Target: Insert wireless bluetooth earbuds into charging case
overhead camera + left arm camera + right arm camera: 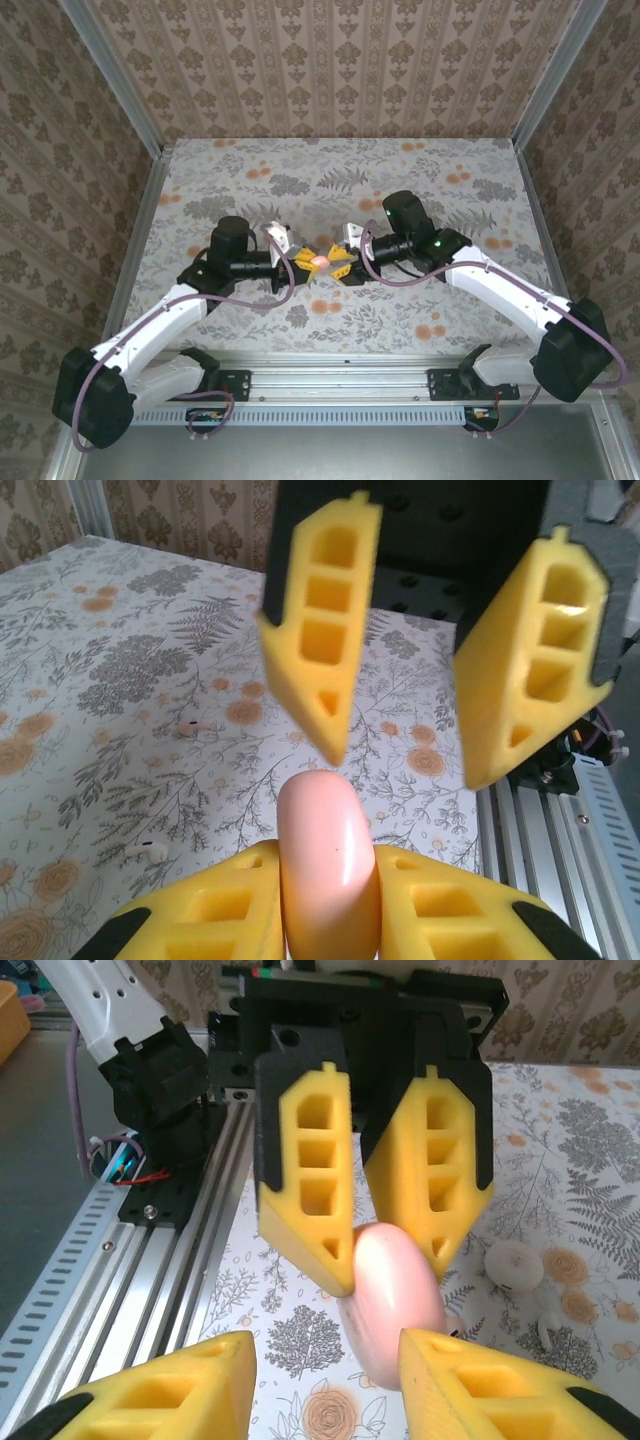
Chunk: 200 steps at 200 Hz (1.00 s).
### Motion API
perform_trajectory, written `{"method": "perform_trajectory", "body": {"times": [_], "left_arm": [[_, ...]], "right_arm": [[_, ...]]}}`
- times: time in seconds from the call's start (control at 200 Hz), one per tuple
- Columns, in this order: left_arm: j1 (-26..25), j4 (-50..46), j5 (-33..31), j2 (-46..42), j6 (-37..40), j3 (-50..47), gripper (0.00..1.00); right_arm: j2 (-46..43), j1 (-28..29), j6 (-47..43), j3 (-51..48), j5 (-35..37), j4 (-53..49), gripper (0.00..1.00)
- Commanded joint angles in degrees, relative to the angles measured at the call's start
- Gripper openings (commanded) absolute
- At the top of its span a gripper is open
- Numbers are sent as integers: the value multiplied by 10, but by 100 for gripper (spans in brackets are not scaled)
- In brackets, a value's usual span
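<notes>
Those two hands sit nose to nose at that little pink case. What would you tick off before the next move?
1. Grip: the left hand is clamped on the charging case: ok.
2. Helper: the right hand is open, close to the case: ok.
3. Right hand touching the case: cannot tell.
4. Lid open for loading: not ok, it looks closed.
5. Both earbuds lie in sight on the table: ok.

Floral-printed table bears two small white earbuds, lying well apart
</notes>
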Motion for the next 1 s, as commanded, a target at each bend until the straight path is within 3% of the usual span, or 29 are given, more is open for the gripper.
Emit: {"method": "perform_trajectory", "body": {"times": [0.0,0.385,0.665,0.83,0.995], "left_arm": [[-7,-3,20,-18,26,-1,24],[-21,-29,8,-25,47,6,24],[-24,-37,-4,-38,53,8,24],[-24,-36,-5,-42,51,8,24],[-25,-38,-7,-41,50,8,24]], "right_arm": [[19,-2,-29,29,-19,-21,46],[76,-4,-35,82,-42,-48,51],[92,-4,-70,103,-60,-103,47],[95,-4,-75,107,-67,-115,43],[94,-3,-76,107,-73,-111,26]]}}
